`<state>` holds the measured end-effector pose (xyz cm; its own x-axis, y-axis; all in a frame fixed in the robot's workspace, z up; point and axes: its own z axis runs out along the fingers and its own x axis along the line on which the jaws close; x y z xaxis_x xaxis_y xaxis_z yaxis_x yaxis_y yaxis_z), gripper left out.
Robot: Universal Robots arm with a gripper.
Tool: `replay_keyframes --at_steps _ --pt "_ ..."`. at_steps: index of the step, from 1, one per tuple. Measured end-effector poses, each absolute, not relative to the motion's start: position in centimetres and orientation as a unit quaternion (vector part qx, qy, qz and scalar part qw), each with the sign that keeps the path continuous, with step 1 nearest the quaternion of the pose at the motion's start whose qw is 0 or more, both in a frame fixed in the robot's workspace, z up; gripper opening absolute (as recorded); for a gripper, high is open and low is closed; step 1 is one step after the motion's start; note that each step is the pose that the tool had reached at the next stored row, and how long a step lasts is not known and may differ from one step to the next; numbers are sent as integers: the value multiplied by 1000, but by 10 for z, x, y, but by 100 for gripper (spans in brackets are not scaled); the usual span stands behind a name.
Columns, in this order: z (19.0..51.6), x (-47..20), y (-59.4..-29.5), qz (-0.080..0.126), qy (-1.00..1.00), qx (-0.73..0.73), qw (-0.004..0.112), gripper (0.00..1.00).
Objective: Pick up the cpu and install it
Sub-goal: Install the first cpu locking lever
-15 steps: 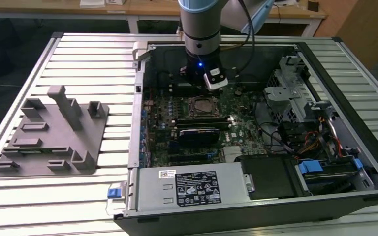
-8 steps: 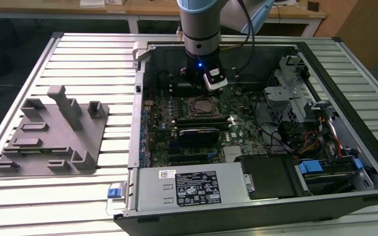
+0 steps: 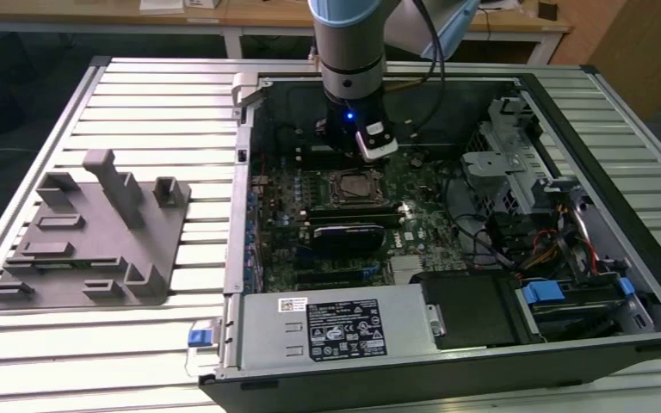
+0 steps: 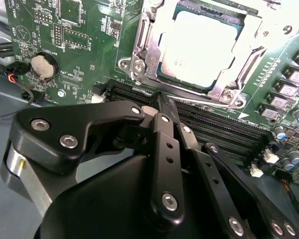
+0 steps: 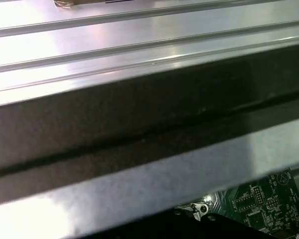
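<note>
The end effector (image 4: 162, 102) hangs inside the open computer case (image 3: 606, 146), low over the green motherboard (image 4: 84, 45); in the second wrist view its black fingers (image 4: 165, 149) are pressed together with nothing between them. Just ahead of the fingertips, close but apart, the cpu (image 4: 199, 50) lies flat in its socket frame (image 4: 142, 50) (the silver top catching the light), ringed by the metal bracket; between the end effector and that frame run the dark memory slots (image 4: 214, 124). Off to one side of the fingers sits a round coin battery (image 4: 42, 67) on the board. In the exterior view the cpu (image 3: 354, 182) shows just beside the end effector (image 3: 360, 153); well away from it, toward the exterior view's left, a grey plastic fixture (image 3: 83, 237) rests on the slatted desk (image 3: 135, 344); below the end effector in that view lies the power supply (image 3: 330, 331).
</note>
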<state>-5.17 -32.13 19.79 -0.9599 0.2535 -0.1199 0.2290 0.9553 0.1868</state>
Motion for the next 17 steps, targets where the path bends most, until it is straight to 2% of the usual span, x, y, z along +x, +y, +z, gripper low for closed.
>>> replay_keyframes --at_steps 17 --pt "194 -52 -321 86 986 123 72 11"
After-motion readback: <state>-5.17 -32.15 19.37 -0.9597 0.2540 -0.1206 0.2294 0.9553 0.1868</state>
